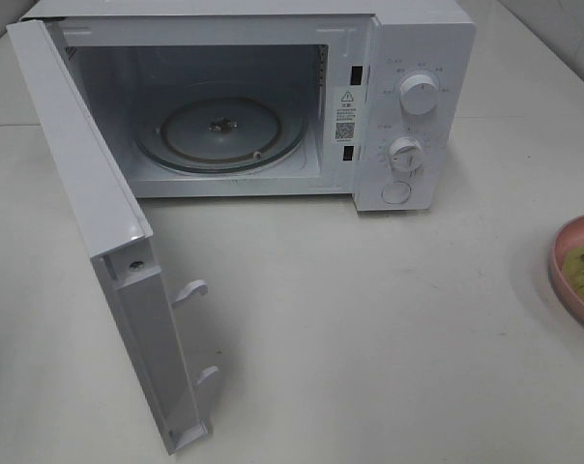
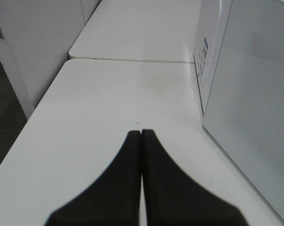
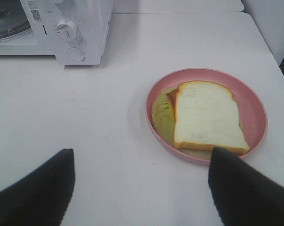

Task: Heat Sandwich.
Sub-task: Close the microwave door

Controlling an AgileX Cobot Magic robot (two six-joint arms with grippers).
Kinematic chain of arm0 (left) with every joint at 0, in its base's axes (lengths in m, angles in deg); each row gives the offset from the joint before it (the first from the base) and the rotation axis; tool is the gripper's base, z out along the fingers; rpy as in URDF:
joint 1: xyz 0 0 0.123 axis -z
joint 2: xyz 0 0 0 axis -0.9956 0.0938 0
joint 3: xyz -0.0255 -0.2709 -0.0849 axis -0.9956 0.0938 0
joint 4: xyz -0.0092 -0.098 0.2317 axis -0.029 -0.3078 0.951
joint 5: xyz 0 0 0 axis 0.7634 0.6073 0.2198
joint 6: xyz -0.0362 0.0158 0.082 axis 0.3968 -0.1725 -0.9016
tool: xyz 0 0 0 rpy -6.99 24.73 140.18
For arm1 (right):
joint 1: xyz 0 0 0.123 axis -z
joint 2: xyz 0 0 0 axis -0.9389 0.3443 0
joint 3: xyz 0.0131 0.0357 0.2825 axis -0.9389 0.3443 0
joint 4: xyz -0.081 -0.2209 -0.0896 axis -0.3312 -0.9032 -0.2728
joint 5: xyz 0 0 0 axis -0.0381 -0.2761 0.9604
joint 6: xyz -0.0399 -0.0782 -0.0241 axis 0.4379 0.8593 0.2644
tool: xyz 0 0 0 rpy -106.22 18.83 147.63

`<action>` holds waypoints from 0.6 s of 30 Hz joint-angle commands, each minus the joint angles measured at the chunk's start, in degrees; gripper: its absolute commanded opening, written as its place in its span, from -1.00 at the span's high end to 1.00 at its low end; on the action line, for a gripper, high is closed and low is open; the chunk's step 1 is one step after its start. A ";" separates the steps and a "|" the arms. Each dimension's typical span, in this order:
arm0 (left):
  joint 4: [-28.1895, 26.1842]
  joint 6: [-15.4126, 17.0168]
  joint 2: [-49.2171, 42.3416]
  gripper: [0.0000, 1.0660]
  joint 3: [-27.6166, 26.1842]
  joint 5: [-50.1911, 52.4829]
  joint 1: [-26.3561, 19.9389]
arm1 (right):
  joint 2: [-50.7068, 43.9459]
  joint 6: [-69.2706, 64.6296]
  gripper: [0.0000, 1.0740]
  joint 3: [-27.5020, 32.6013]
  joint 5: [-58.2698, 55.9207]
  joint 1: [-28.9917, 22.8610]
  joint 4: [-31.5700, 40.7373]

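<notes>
A: Left gripper point(image 2: 141, 134) first: its two black fingers are pressed tip to tip with nothing between them, hanging over bare table point(image 2: 109, 94) beside the microwave's point(image 1: 273, 106) swung-out door point(image 1: 99, 242).

B: And the oven itself?

A: Wide open, glass turntable point(image 1: 219, 135) bare. The two dials point(image 1: 418, 95) sit on the panel to its right.

B: Then the right side.

A: The right gripper point(image 3: 142, 162) is spread wide, one finger either side of the wrist view, pinching nothing. Just ahead of it lies the sandwich point(image 3: 205, 117) on the pink plate point(image 3: 255, 106), well apart from the microwave (only the plate's edge shows in the high view).

B: How will it handle?

A: Light and soft, I judge: white bread over a green leaf and an orange layer, loose stacked. A hard squeeze would crush it or slide the layers. I would take the plate by its rim instead, on the near side.
</notes>
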 commanded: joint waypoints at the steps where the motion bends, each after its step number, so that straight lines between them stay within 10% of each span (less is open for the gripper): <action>1: -0.40 0.06 2.41 1.00 0.69 6.25 -0.23 | -1.66 -0.06 -0.39 0.11 0.57 0.40 -0.17; 18: 5.61 0.23 27.44 1.00 0.29 29.16 5.21 | -1.66 -0.06 -0.39 0.11 0.57 0.40 -0.17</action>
